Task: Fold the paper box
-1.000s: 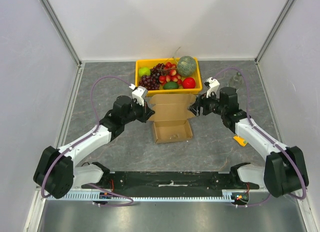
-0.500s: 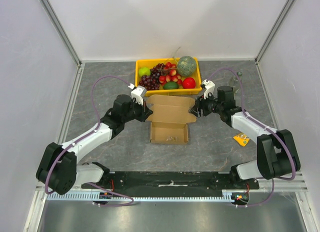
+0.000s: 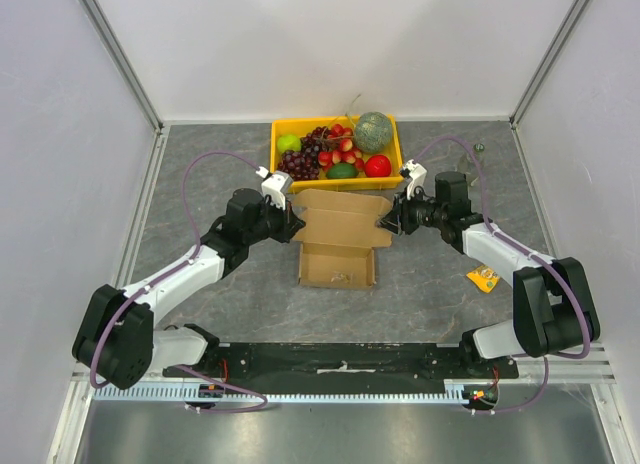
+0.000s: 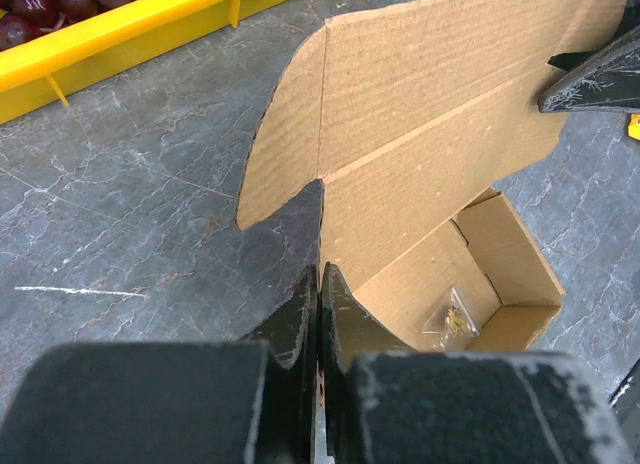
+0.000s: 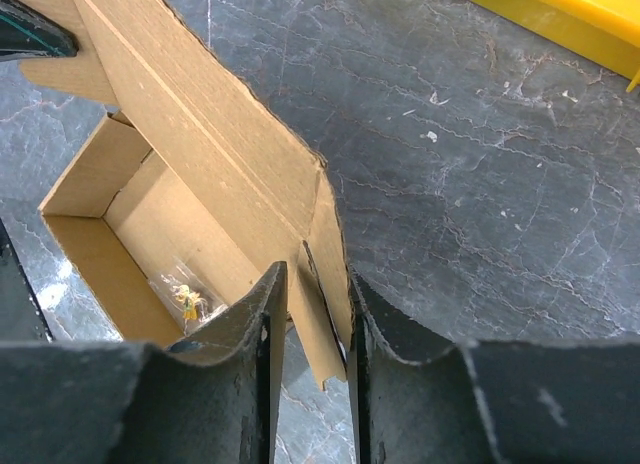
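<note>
- Left gripper (image 4: 320, 276) is pinching with fingers pressed almost together, clamping the left edge of the paper box (image 3: 339, 236) lid, where the lid meets its rounded side flap.
- Right gripper (image 5: 312, 276) is holding narrow, fingers closing on the lid's right side flap, with the cardboard sitting in the slim gap between them.
- Box is plain brown corrugated cardboard: a shallow open tray resting on the table, with the lid panel rising tilted from its far wall and both grippers holding it up at either end.
- Creases are showing across the lid, and its side flaps are sticking out left and right.
- Small clear packet (image 4: 449, 322) is lying inside the tray.
- Box is sitting mid-tabletop, leaning toward the far edge.
- Yellow crate (image 3: 337, 183) of fruit is standing just behind the box, centred against the far edge.
- Small orange item (image 3: 482, 278) is lying toward the right edge, apart from the box.
</note>
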`<state>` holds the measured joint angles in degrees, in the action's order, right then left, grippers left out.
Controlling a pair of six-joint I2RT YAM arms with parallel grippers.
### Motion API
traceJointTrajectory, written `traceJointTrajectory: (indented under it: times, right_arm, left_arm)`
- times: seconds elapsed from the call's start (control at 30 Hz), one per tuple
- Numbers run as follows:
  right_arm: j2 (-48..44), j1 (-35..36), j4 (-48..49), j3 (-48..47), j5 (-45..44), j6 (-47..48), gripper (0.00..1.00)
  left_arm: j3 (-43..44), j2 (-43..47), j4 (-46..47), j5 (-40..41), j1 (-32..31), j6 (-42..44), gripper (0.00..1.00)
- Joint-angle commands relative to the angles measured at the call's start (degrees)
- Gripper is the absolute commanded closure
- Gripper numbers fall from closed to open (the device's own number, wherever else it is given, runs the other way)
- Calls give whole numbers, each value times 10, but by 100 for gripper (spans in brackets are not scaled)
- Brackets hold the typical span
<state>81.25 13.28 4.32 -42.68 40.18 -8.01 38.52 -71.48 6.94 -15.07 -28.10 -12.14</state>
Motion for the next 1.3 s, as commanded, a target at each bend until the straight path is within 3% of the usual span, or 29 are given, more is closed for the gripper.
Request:
traceJointTrajectory:
  times: [0.0,0.07,0.5,0.9,1.13,1.27]
  right_arm:
    - [-18,4,-3,0,7,-4,67]
    - [-21,10,-15,0,0,3,70]
    - [-25,33,-57,0,-28,17,66]
    - [-62,52,-15,21,-57,-16,88]
    - [-77,125,-3,3,-176,-49,100]
    - [-75,160,7,-6,-276,-80,100]
  left_arm:
    - [12,11,25,7,2,12,98]
    - [11,11,29,7,3,9,98]
    - [7,18,33,14,3,8,98]
    - [-5,26,41,26,1,-4,97]
    - [-19,43,71,29,0,-28,90]
    - [-22,48,83,43,-1,-34,85]
